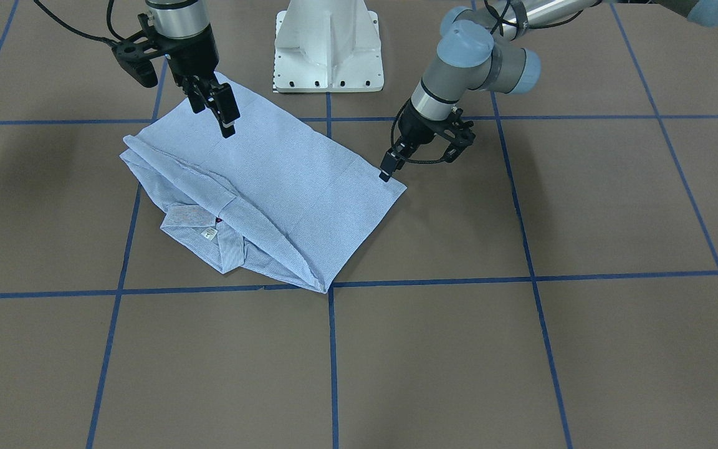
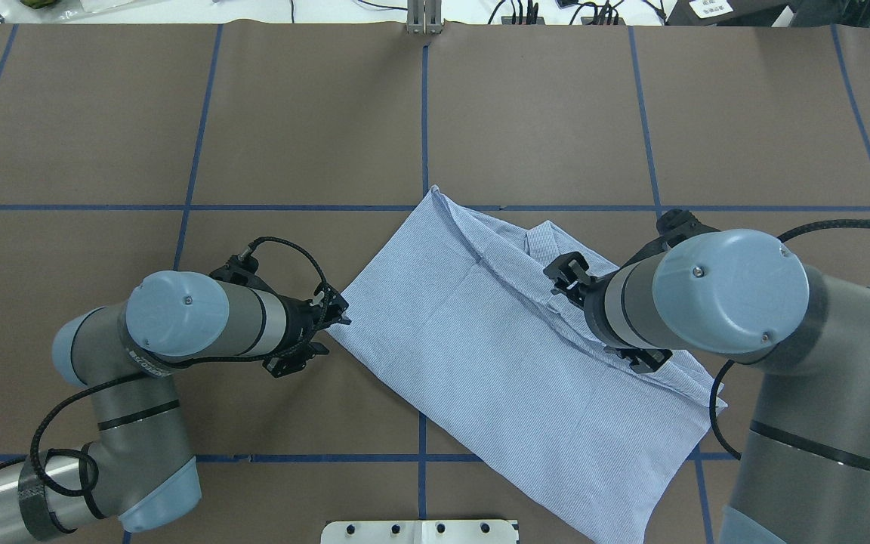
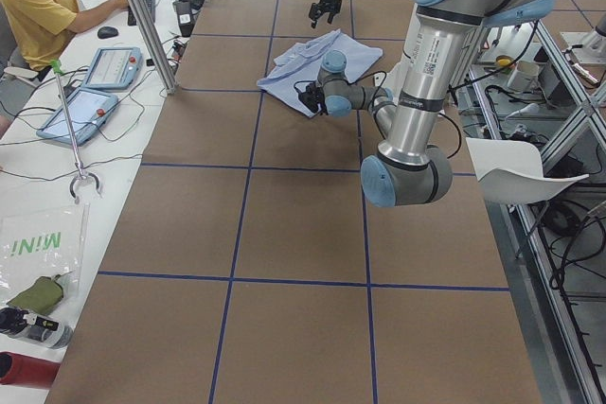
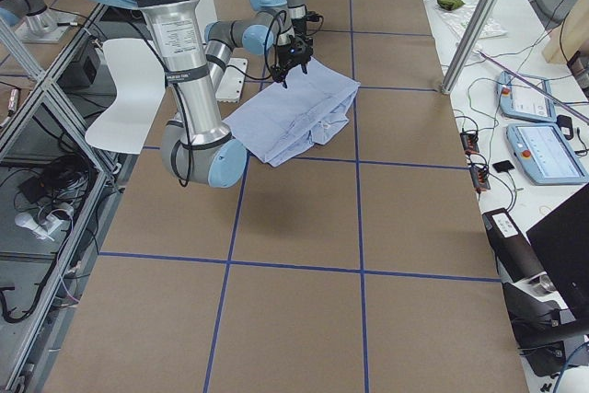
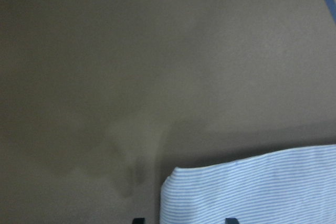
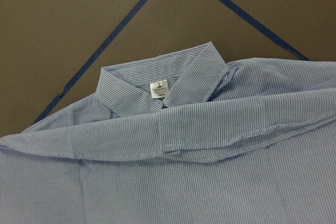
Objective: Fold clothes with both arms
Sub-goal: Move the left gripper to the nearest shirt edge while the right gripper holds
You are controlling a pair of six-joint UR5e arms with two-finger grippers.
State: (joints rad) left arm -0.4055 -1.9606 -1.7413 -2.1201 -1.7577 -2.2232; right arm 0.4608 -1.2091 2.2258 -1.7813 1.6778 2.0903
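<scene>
Left end effector (image 1: pixel 386 172) at one shirt's (image 1: pixel 296 187) corner; right end effector (image 1: pixel 213 118) above.

The left arm (image 2: pixel 250 330) and right arm (image 2: pixel 805 393) are grey metal tubes with light blue joint caps (image 2: pixel 729 291) and braided black cables (image 2: pixel 63 418)

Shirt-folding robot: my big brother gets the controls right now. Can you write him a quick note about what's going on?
Left gripper: open, down low at a corner of the shirt, not clamped on it.
Right gripper: open, holding nothing, raised above the shirt.
Shirt: lies flat and diagonal on the table, with the collar and label showing.
Done: a layer looks folded across, up to just under the collar.
Left: probably grip the edge with both grippers and fold again.
</scene>
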